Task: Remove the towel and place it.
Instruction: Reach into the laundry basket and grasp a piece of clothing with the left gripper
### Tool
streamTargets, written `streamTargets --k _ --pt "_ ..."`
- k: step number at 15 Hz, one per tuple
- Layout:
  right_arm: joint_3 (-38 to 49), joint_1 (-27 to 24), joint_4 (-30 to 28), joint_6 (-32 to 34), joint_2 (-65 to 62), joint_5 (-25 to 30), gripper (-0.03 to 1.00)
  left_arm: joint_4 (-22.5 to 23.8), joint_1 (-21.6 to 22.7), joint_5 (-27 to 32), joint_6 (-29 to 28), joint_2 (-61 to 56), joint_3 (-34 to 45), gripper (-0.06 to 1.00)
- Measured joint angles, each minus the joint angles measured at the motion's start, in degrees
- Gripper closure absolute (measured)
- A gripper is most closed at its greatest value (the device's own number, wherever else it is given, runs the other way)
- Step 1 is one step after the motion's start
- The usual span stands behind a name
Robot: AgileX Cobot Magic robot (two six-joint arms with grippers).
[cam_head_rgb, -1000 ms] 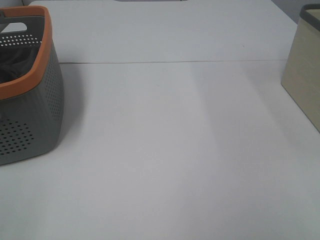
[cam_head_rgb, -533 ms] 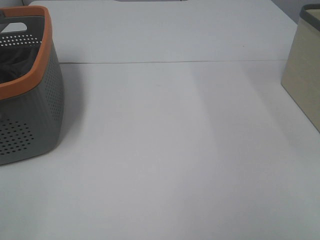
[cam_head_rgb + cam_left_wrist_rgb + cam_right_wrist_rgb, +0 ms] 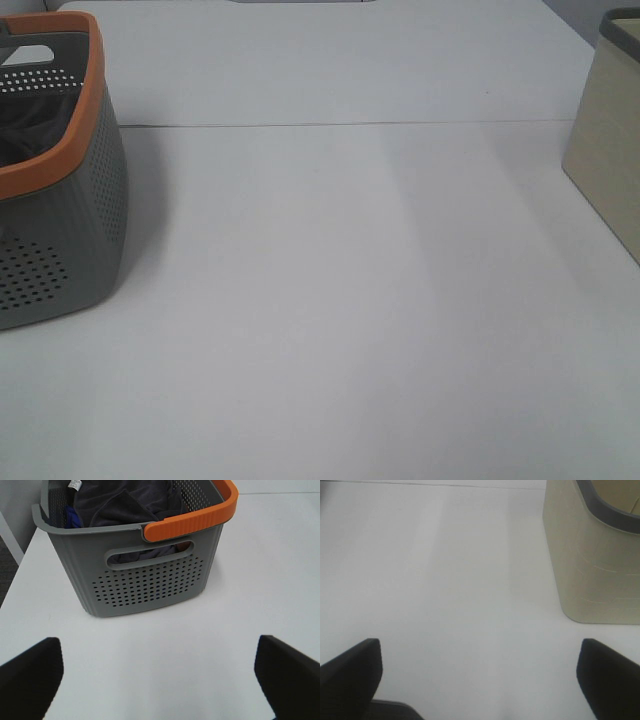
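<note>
Task not started: towel (image 3: 125,502) lay crumpled inside basket (image 3: 150,585), untouched; removal and placing both left to do. Towel dark navy-purple terry, folds bunched, white tag (image 3: 75,484) near basket rim. Left tool (image 3: 160,672) released, empty, over counter (image 3: 240,610) just before basket. Right tool (image 3: 480,675) released, empty, well apart from basket.

Perforated matt grey plastic basket (image 3: 150,582), soft dark terry towel (image 3: 125,502), smooth matt white table (image 3: 350,300)

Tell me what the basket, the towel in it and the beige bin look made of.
Basket: moulded plastic, matte grey with punched holes, orange rim. Towel: soft dark fabric, probably terry, going by its folds. Beige bin: unclear, perhaps woodgrain-faced board; faint lines, matte.
</note>
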Motion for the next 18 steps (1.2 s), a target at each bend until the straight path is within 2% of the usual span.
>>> streamTargets --k 1,4,5,6,11,14,17,18 --pt "0.00 0.00 0.00 0.00 0.00 0.00 0.01 0.00 0.00 0.17 0.17 1.09 -0.80 -0.04" --pt "0.00 0.00 0.00 0.00 0.00 0.00 0.01 0.00 0.00 1.20 3.15 14.04 -10.03 -0.04" --pt "0.00 0.00 0.00 0.00 0.00 0.00 0.01 0.00 0.00 1.38 5.33 19.25 -13.81 -0.04" --pt "0.00 0.00 0.00 0.00 0.00 0.00 0.01 -0.06 0.00 3.27 11.69 30.77 -22.29 -0.04" --pt "0.00 0.00 0.00 0.00 0.00 0.00 0.01 -0.11 0.00 5.67 19.25 55.29 -40.74 -0.04" --pt "0.00 0.00 0.00 0.00 0.00 0.00 0.01 -0.11 0.00 5.67 25.90 67.67 -50.65 -0.04" --pt "0.00 0.00 0.00 0.00 0.00 0.00 0.01 0.29 0.00 6.65 40.91 80.84 -60.39 -0.04" --pt "0.00 0.00 0.00 0.00 0.00 0.00 0.01 2.35 0.00 6.82 48.99 88.92 -64.11 -0.04"
